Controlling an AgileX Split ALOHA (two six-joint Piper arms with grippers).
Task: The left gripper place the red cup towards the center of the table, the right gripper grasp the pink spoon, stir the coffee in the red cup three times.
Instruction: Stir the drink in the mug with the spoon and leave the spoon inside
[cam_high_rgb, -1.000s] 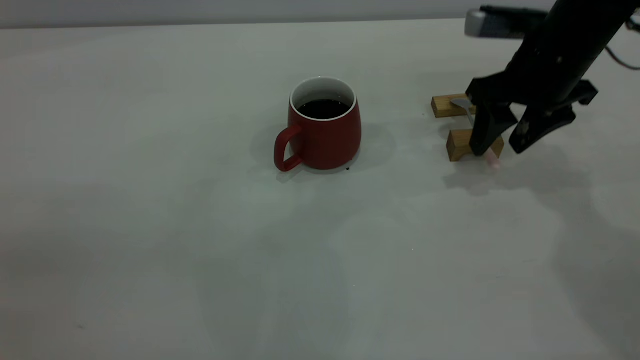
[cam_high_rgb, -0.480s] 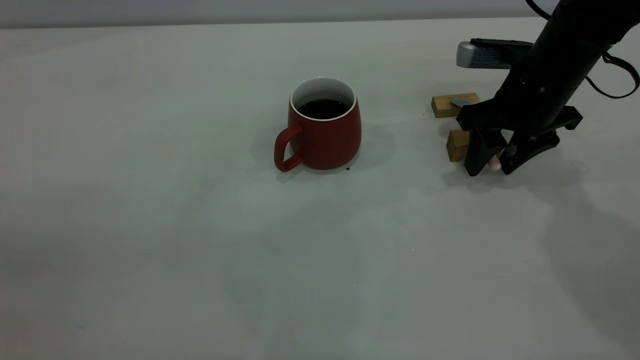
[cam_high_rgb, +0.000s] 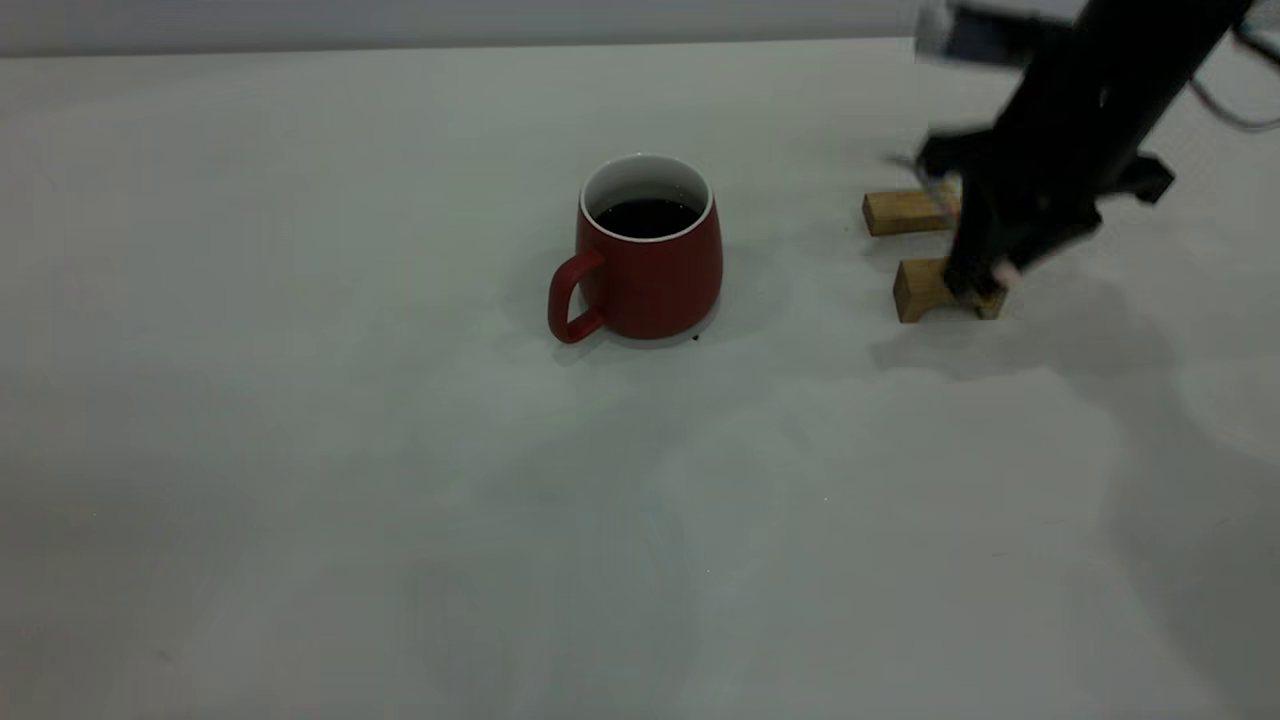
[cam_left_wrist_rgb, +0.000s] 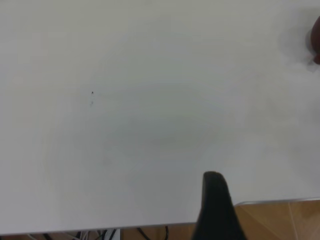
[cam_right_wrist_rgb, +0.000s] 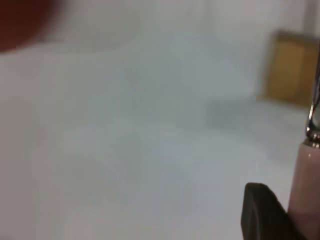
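Note:
The red cup (cam_high_rgb: 650, 280) stands upright near the middle of the table (cam_high_rgb: 400, 500), handle toward the front left, with dark coffee (cam_high_rgb: 646, 217) inside. At the far right my right gripper (cam_high_rgb: 985, 280) is shut on the pink spoon (cam_high_rgb: 1005, 272), holding it by the pink handle just above the wooden blocks. The right wrist view shows that handle (cam_right_wrist_rgb: 305, 190) against one dark finger (cam_right_wrist_rgb: 262, 210), with the metal stem (cam_right_wrist_rgb: 314, 115) beyond. Only a dark tip of my left gripper (cam_left_wrist_rgb: 215, 210) shows, over the table's edge, far from the cup (cam_left_wrist_rgb: 316, 40).
Two small wooden blocks (cam_high_rgb: 905, 211) (cam_high_rgb: 920, 288) lie on the table to the right of the cup, under the right gripper. One of them (cam_right_wrist_rgb: 292, 67) appears in the right wrist view. A brown floor (cam_left_wrist_rgb: 280, 220) shows past the table edge.
The right gripper dropped over the spoon's handle, shut on it, and has now risen with the spoon off the blocks. The cup has not moved.

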